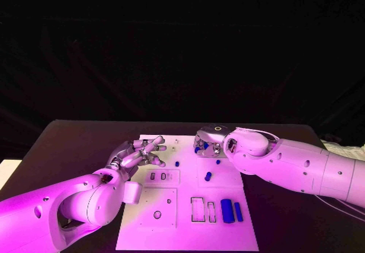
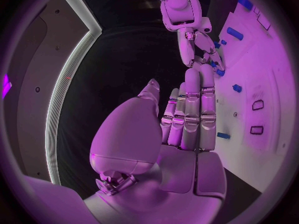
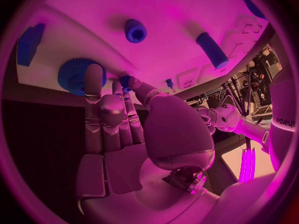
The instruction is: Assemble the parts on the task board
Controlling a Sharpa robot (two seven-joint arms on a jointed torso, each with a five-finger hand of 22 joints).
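Observation:
The white task board point(image 1: 190, 232) lies in the middle of the table. My right hand point(image 1: 211, 143) is at the board's far edge; its thumb and a finger pinch a small blue piece point(image 3: 126, 79) beside a blue gear point(image 3: 74, 75). My left hand point(image 1: 141, 152) hovers over the board's far left part with its fingers spread and nothing in it. In the left wrist view its fingers point(image 2: 192, 109) lie straight, with the right hand point(image 2: 194, 41) beyond them. Loose blue parts lie mid-board point(image 1: 208, 176), and two blue cylinders point(image 1: 227, 209) lie near the front right.
Two empty upright slots point(image 1: 197, 208) sit left of the cylinders, and two small recesses point(image 1: 157, 175) lie near my left hand. A blue knob point(image 3: 135, 31) and a blue cylinder point(image 3: 212, 50) stand on the near side of my right hand. Black table point(image 1: 76, 142) surrounds the board.

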